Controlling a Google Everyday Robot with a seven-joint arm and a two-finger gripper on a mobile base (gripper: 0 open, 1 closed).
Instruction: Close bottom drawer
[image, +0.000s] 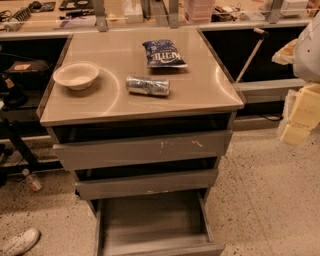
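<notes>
The claw (298, 120) is at the right edge of the view, pale and blocky. It hangs in the air beside the cabinet (227, 131) and touches nothing. It is released.

Low and to the left of the claw, the bottom drawer (150, 222) is pulled far out toward the camera, and its shallow grey tray lies open to view. Above this drawer, also left of the claw, there are 2 more fronts: the middle front (147, 184) and the wide top front (125, 150) with pale scratch marks.

The tabletop (205, 92) is up and to the left of the claw and carries 3 things. The blue chip bag (164, 53) is nearest to the claw. The silver can (147, 85) lies on its side, and the white bowl (76, 75) is farthest from the claw. On the floor, far left of the claw, are a white shoe (20, 241) and a small bottle (31, 180).
</notes>
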